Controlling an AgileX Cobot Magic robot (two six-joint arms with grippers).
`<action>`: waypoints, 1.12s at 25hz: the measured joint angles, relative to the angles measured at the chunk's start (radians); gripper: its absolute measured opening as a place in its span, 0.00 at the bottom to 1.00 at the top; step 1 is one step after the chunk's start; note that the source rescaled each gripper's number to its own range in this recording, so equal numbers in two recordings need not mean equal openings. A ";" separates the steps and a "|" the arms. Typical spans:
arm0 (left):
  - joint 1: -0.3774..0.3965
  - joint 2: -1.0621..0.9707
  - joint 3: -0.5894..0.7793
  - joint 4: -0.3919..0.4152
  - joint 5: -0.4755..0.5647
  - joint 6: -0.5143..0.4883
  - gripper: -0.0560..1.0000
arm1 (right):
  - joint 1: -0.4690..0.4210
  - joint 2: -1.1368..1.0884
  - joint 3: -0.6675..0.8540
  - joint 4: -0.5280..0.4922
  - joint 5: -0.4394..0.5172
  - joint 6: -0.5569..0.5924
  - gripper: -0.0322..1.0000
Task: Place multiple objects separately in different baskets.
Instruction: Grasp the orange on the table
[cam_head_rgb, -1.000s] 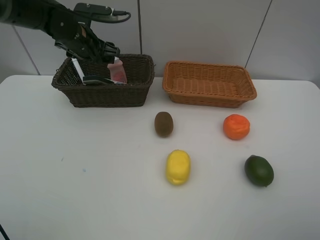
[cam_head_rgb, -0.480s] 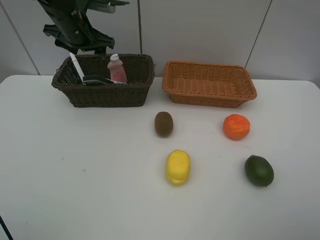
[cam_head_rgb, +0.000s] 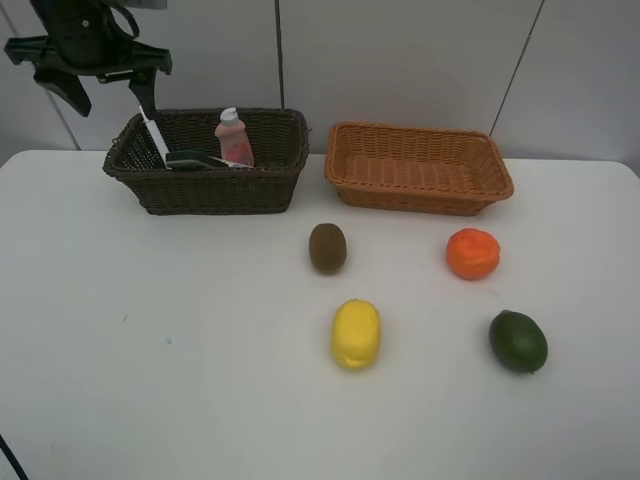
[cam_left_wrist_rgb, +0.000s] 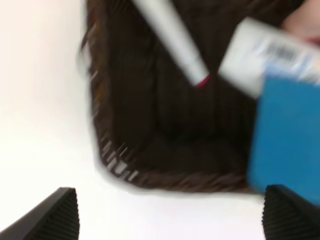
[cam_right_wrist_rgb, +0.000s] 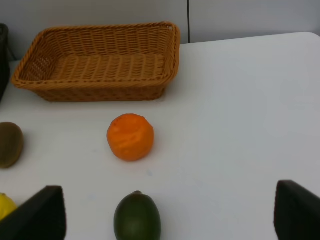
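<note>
Far left, above the back-left corner of the dark basket: left pincer, raised clear of it, jaws spread wide, gripping nothing.

Dark brown basket, far left of the desk. Inside: white marker leaning against the left end, pink tip down; shampoo bottle lying on its side, blue cap toward the near wall; small pink bottle upright near the middle. Eraser not made out.

Centre of desk: kiwi, on the open surface in front of the gap between baskets. Lemon nearer, just right of it.

Light tan basket, far right of centre, beside the dark one but apart, bare inside.

Orange near the tan basket's front wall, not touching. Lime nearer and slightly right.

Right pincer: seen only in its wrist view, jaws spread, nothing held, facing the lime and orange.
</note>
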 joint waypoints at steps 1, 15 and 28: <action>0.035 0.000 0.000 -0.027 0.037 0.014 0.96 | 0.000 0.000 0.000 0.000 0.000 0.000 0.96; 0.257 -0.177 0.309 -0.169 0.113 0.138 0.96 | 0.000 0.000 0.000 0.000 0.000 0.000 0.96; 0.096 -0.872 0.913 -0.176 0.110 0.140 0.96 | 0.000 0.000 0.000 0.000 0.000 0.000 0.96</action>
